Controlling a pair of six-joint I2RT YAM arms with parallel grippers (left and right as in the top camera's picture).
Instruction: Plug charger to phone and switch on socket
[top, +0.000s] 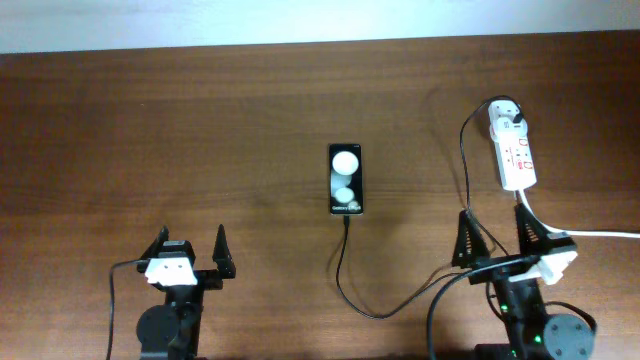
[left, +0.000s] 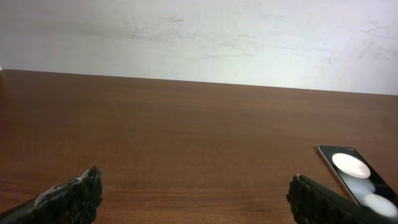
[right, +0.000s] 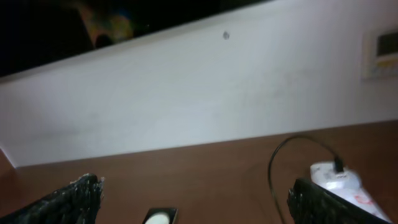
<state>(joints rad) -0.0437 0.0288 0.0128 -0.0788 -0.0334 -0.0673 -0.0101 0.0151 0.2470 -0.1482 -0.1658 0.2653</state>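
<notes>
The left claw (top: 190, 231) stood wide open above the table (top: 200, 120) with nothing between its fingers. In its wrist view (left: 194, 177) only bare brown wood lay in the gap. Ahead of it and off to its right lay the phone (top: 346, 179), flat and face up, with two bright round spots on the glass. The same phone (left: 357, 177) showed just past that claw's right finger, well clear of it.

The right claw (top: 491, 210) was also spread wide and held nothing. Its wrist view (right: 194, 182) showed open table and a pale wall (right: 186, 106) between the fingers. Just ahead of it, towards its right finger, lay the power strip (top: 514, 150), white with small red marks, its long side pointing away from the claw. Whether the switches were on could not be told. A dark plug (top: 513, 122) sat in the strip's far end. A thick white cord (top: 590, 233) ran from the near end past the claw's right side.

The charger cable (top: 340, 270) left that plug, curved back past the right claw's left finger, and looped along the table in front of the arm's base. From there it rose to the near edge of the phone, ahead and to the left of this claw. Its tip met that edge, but whether it was seated could not be told.
</notes>
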